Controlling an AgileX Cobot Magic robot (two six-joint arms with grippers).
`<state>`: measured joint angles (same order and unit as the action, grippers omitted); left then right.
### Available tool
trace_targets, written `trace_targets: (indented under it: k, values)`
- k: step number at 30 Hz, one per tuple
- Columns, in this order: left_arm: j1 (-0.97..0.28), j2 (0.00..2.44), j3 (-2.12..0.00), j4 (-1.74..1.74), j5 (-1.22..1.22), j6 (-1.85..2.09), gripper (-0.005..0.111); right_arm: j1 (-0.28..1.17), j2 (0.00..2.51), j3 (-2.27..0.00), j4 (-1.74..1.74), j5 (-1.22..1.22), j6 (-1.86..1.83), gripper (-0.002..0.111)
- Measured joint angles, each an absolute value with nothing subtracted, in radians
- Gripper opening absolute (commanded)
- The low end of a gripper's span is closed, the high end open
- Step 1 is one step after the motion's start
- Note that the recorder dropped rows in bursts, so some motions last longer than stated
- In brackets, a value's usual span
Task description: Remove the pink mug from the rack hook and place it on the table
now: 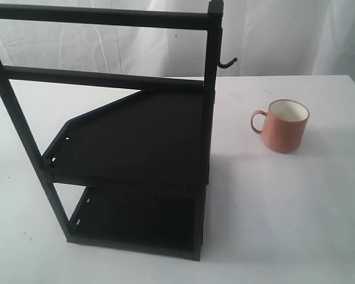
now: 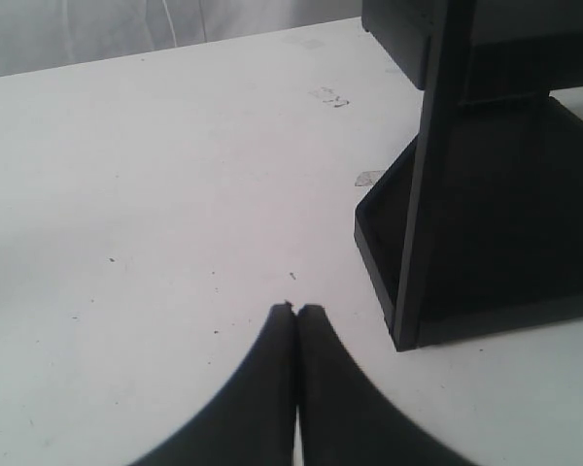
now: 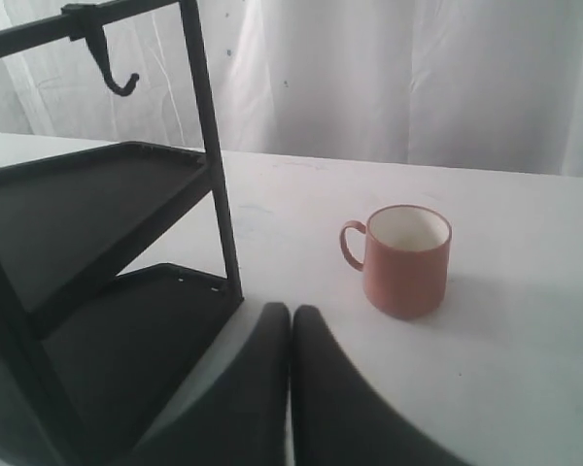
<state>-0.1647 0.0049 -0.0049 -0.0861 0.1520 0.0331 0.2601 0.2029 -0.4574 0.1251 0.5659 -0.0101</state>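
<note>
Your pink mug stands upright on the white surface, to the right of the rack and well apart from its post, with the handle turned toward the rack. The rack hook juts bare from the upright, nothing hanging on it. By that layout, I judge the task as good as done, and what remains for you is a tidy finish.

Both pairs of jaws are pressed together and grip nothing. The left jaws hover over bare surface beside the rack's foot. The right jaws point toward the gap between the rack's post and the mug, and touch neither.

To close this step well, leave the mug alone. It sits flat and looks steady, so any nudge would only risk tipping it or sliding it. If you move the right arm, draw it straight back and keep it clear of the handle and the rack's post.

The mug shows only its cream inside, with nothing in it as far as the views reach. Both black shelves of the rack carry nothing visible
</note>
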Motion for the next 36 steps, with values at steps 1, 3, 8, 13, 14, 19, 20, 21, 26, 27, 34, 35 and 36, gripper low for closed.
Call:
trace_targets:
  k: [1,3,8,13,14,19,20,21,26,27,34,35,36]
  values:
    - [-0.165,0.005,-0.005,-0.086,0.152,0.033,0.0,0.26,0.18,-0.457,0.125,0.59,-0.01,0.0]
    - [-0.165,0.005,-0.005,-0.086,0.152,0.033,0.0,0.26,0.14,-0.457,0.125,0.626,-0.01,0.0]
    - [-0.165,0.005,-0.005,-0.086,0.152,0.033,0.0,0.26,0.071,-0.457,0.125,0.647,-0.01,0.0]
    - [-0.165,0.005,-0.005,-0.086,0.152,0.033,0.0,0.26,0.046,-0.458,0.125,0.651,-0.01,0.0]
    - [-0.165,0.005,-0.005,-0.086,0.152,0.033,0.0,0.26,0.043,-0.458,0.125,0.652,-0.01,0.0]
    - [-0.165,0.005,-0.005,-0.086,0.152,0.033,0.0,0.26,0.043,-0.46,0.125,0.653,0.0,0.0]
    - [-0.165,0.005,-0.005,-0.086,0.152,0.033,0.0,0.26,0.043,-0.46,0.125,0.653,0.0,0.0]
    - [-0.165,0.005,-0.005,-0.086,0.152,0.033,0.0,0.26,0.043,-0.46,0.125,0.653,0.0,0.0]
    - [-0.165,0.005,-0.005,-0.086,0.152,0.033,0.0,0.26,0.043,-0.46,0.125,0.653,0.0,0.0]
    - [-0.165,0.005,-0.005,-0.086,0.152,0.033,0.0,0.26,0.043,-0.46,0.125,0.653,0.0,0.0]
    - [-0.165,0.005,-0.005,-0.086,0.152,0.033,0.0,0.26,0.043,-0.46,0.125,0.653,0.0,0.0]
    - [-0.165,0.005,-0.005,-0.086,0.152,0.033,0.0,0.26,0.043,-0.46,0.125,0.653,0.0,0.0]
    - [-0.165,0.005,-0.005,-0.086,0.152,0.033,0.0,0.26,0.043,-0.458,0.125,0.653,0.0,0.0]
